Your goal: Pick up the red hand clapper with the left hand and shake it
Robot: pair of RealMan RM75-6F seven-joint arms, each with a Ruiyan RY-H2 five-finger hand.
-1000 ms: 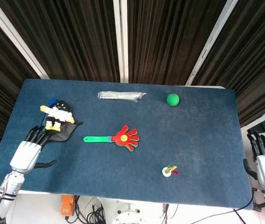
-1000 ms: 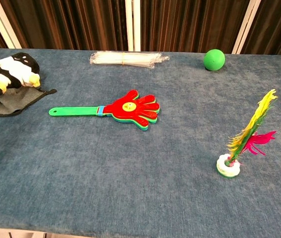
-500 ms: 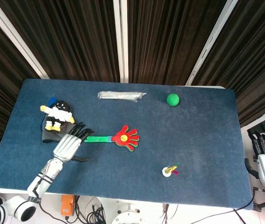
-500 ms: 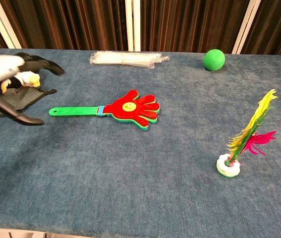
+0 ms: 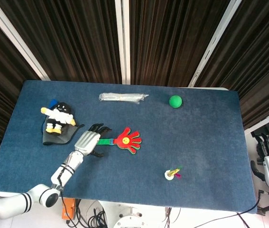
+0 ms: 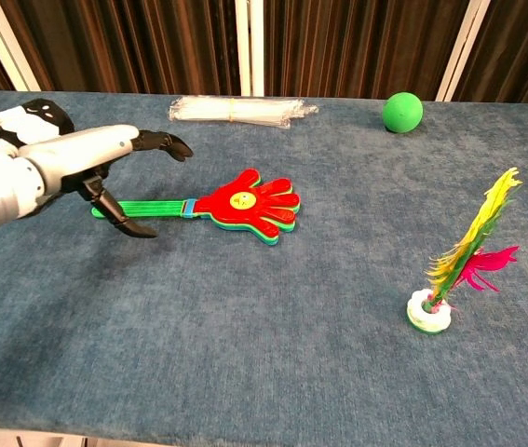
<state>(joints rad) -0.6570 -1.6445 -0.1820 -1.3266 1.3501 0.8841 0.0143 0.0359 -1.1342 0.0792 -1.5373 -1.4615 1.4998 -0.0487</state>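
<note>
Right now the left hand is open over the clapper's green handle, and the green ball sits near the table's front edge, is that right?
Not quite: the green ball sits near the far edge, as the head view shows. The left hand is indeed open over the green handle.

The hand clapper (image 6: 245,204) is showing a red palm layered over green and yellow, with a green handle and a blue band, and the ball (image 6: 402,112) is showing plain green. The table (image 6: 245,354) is wearing dark blue cloth. The left hand (image 6: 54,177) is showing silver-grey with black fingertips, and the shuttlecock (image 6: 454,270) is showing yellow, green and pink feathers on a white base.
</note>
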